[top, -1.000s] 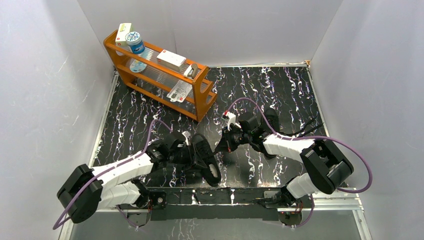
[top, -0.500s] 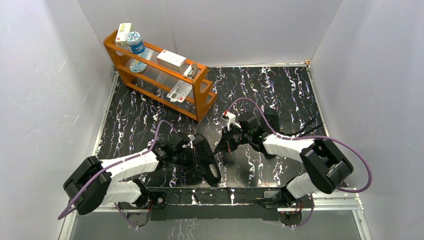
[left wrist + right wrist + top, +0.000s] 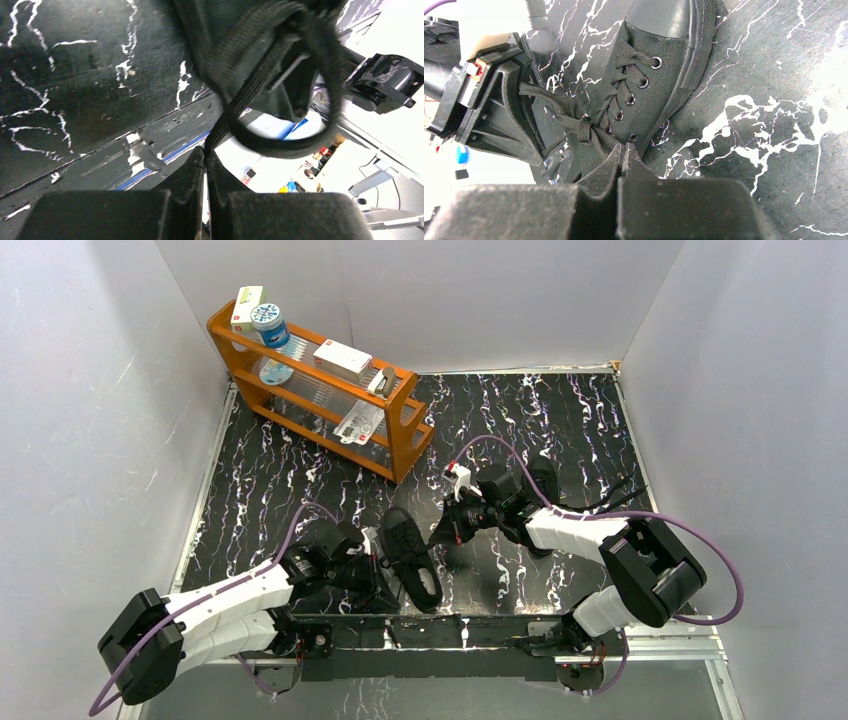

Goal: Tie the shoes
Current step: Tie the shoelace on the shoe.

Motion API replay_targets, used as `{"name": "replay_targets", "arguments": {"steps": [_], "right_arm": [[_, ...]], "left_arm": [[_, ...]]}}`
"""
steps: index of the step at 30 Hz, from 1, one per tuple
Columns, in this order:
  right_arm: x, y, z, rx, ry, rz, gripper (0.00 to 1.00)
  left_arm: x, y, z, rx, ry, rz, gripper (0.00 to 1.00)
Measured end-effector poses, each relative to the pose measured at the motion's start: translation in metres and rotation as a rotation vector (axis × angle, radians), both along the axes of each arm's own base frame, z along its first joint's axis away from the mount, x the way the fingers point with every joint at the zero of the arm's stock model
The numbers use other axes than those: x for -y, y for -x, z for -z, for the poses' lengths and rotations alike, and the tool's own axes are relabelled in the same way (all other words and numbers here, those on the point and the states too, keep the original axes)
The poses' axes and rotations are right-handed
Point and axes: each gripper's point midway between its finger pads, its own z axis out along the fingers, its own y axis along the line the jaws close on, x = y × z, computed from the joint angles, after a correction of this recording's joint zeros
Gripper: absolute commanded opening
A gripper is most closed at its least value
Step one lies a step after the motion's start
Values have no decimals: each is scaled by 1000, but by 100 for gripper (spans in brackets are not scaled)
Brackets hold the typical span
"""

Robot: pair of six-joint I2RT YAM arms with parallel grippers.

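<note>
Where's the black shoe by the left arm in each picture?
Top camera: the shoe lies low in the middle, near the front edge.
Left wrist: top middle, its lace looping down.
Right wrist: upper middle, toe pointing up.
Shared landmark: the black marbled table under it in all three.

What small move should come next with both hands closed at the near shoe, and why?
Probably draw both hands slowly apart. The left hand is shut on a lace whose loop hangs slack; the right hand looks shut on the strand from the loose knot on the shoe. Pulling should cinch it.
</note>
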Motion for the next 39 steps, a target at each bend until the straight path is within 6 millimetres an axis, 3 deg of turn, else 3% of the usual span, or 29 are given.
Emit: {"name": "replay_targets", "arguments": {"steps": [7, 20, 21, 25, 27, 30, 35, 39], "right_arm": [[0, 1, 0, -1, -1, -3, 0], [0, 1, 0, -2, -2, -4, 0], [0, 1, 0, -2, -2, -4, 0], [0, 1, 0, -2, -3, -6, 0], [0, 2, -1, -3, -5, -10, 0], [-1, 3, -1, -4, -10, -21, 0], [-1, 6, -2, -8, -15, -34, 0], [-1, 7, -1, -15, -14, -39, 0]], "left_arm": [[-9, 10, 9, -61, -31, -20, 0], [-20, 25, 9, -109, -48, -12, 0], [-21, 26, 9, -114, -51, -8, 2], [-23, 29, 14, -132, -72, 6, 38], [-25, 28, 14, -125, -86, 9, 47], [-17, 15, -2, -71, -73, -6, 51], [4, -25, -45, 51, 5, -70, 54], [-3, -69, -55, 85, 19, -215, 63]]}}
